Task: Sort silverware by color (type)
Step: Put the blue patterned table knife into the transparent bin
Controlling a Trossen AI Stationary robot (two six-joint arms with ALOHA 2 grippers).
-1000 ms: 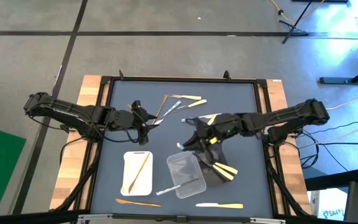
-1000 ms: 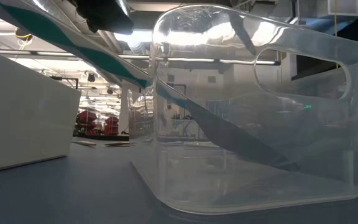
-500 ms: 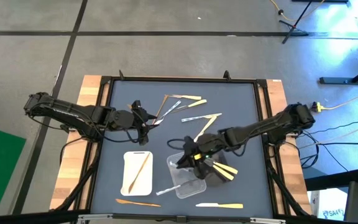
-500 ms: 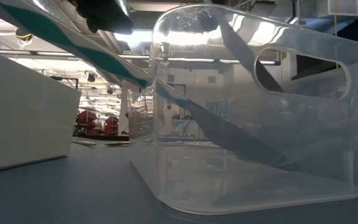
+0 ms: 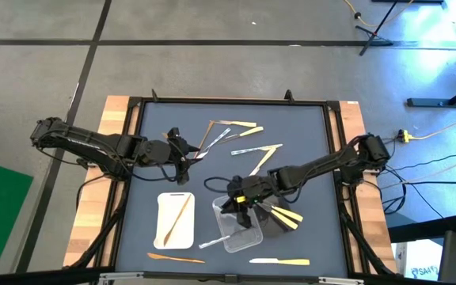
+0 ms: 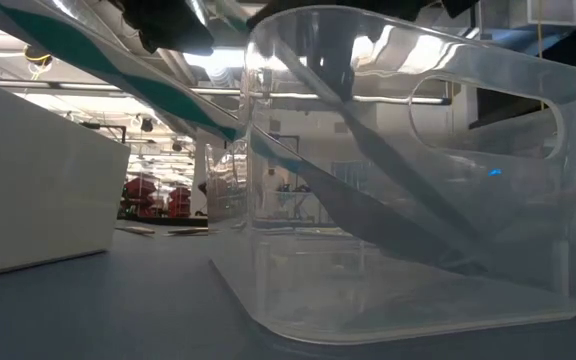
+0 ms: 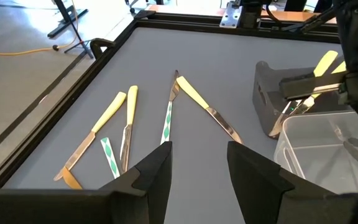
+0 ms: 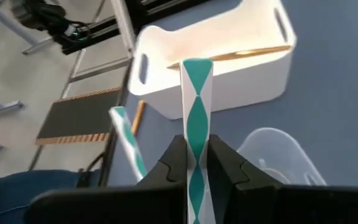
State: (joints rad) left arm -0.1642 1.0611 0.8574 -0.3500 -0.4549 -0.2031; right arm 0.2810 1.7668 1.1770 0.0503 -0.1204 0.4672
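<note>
**Right gripper over the clear tray**

We see bare mat (image 5: pixel 307 142) along the table's far side. Our right arm stretches inward, its gripper (image 5: pixel 236 202) at the clear tray's (image 5: pixel 248 236) far rim, clamping a green-patterned utensil (image 8: pixel 196 124) pointing ahead. Our left gripper (image 5: pixel 182 150), fingers parted and empty, sits beside the scattered knives (image 7: pixel 129 118).

Black tray (image 5: pixel 274 223) mostly hidden by arm

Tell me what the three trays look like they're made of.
The white rectangular tray looks like opaque matte plastic with moulded handle slots. The clear rectangular tray looks like glossy transparent plastic: the table shows through it. The black rectangular tray, dull and dark grey, is probably plastic too.
</note>
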